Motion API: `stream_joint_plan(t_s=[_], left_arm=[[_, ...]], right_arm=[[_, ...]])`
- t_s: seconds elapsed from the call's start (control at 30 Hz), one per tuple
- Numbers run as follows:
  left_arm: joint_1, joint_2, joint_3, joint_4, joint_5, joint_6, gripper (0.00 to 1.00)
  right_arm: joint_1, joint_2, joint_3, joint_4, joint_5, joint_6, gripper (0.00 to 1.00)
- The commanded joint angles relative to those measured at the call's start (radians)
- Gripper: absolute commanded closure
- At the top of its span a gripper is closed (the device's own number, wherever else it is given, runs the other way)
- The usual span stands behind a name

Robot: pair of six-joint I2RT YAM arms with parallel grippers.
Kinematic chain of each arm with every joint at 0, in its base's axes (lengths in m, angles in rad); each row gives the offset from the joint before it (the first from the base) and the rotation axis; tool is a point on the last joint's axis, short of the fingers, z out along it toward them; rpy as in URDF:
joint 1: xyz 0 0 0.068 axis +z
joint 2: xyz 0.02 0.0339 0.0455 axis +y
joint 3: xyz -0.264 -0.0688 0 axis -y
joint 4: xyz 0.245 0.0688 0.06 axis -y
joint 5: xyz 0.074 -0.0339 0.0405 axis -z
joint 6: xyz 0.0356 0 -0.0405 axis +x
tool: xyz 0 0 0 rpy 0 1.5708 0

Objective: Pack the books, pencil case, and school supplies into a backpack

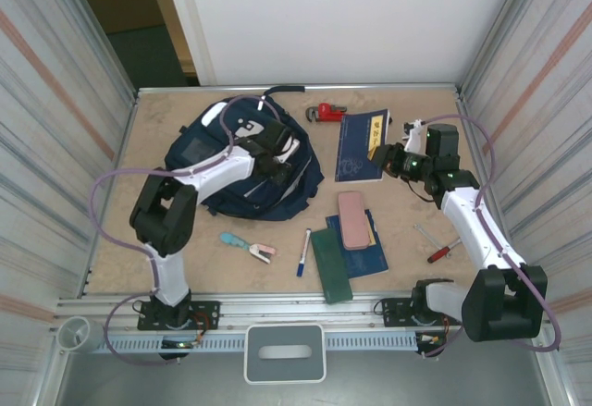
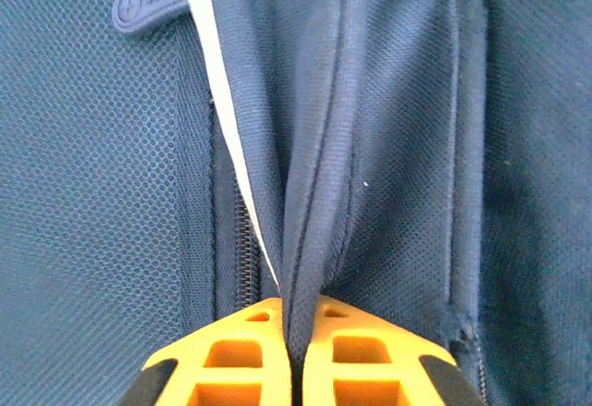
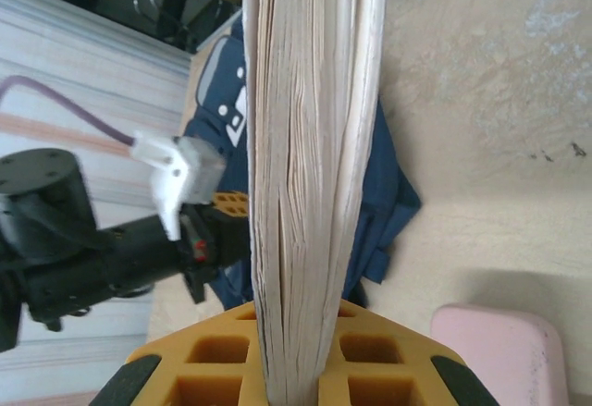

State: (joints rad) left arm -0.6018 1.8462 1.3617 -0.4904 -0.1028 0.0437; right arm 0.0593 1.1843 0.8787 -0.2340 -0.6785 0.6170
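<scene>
The left gripper (image 2: 291,312) has its yellow fingers pressed together on a raised fold of the navy blue fabric backpack (image 2: 416,147), with the cloth pinched in the seam between them. Just beside the fold run a zip line and a thin white stripe. Up and to the left lies a navy rubber zip pull (image 2: 141,4) with embossed lettering too soft to read.

The right gripper (image 3: 298,318) is clamped on the pale page edge of the flat dark blue book with a yellow cover label (image 1: 359,142). The label carries dark marks too small to read. Whether that book is clear of the table I cannot tell.

Seen from above, the backpack lies at the far left of the table, white square patches on top, and the held book is just right of it. A red pipe wrench (image 1: 326,112) rests between them near the far edge.

Nearer the arms, the pale pink oblong soft pencil case (image 1: 351,219) lies on a second dark blue book (image 1: 370,251). The slim dark green book (image 1: 331,267) lies against that book's left side. The white marker pen with a blue cap (image 1: 303,253) lies just left of the green book, and the small teal-and-pink stapler (image 1: 250,245) is further left. A small red-handled screwdriver (image 1: 442,250) sits off to the right.

The table (image 1: 185,258) is a tan, speckled board. Ribbed pale panels wall both sides. A white panel closes the back, with a dark opening at its left. An aluminium rail (image 1: 351,339) along the near edge carries the arm bases.
</scene>
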Motion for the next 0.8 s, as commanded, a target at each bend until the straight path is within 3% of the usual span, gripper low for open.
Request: stream_joint_plan(t_s=[0.0, 0.07, 0.17, 0.27, 0.47, 0.6, 0.77], left_arm=[[0.055, -0.199, -0.067, 0.105, 0.167, -0.010, 1.00], [0.126, -0.293, -0.132, 0.198, 0.349, -0.054, 1.00], [0.271, -0.402, -0.215, 0.370, 0.629, -0.196, 1.00], [0.383, -0.435, -0.247, 0.494, 0.808, -0.307, 1.00], [0.464, -0.410, -0.219, 0.520, 0.922, -0.355, 1.00], [0.470, -0.385, -0.205, 0.521, 0.970, -0.370, 1.00], [0.470, -0.360, -0.191, 0.525, 0.996, -0.386, 1.00]], right_arm=[[0.013, 0.024, -0.012, 0.000, -0.090, -0.011, 1.00], [0.054, 0.059, -0.039, 0.072, -0.141, 0.042, 1.00], [0.174, 0.116, -0.030, 0.108, -0.104, 0.056, 1.00], [0.284, 0.200, 0.012, 0.171, -0.068, 0.098, 1.00], [0.441, 0.458, 0.159, 0.357, 0.067, 0.269, 1.00], [0.512, 0.646, 0.301, 0.505, 0.104, 0.371, 1.00], [0.563, 0.841, 0.482, 0.551, 0.211, 0.412, 1.00]])
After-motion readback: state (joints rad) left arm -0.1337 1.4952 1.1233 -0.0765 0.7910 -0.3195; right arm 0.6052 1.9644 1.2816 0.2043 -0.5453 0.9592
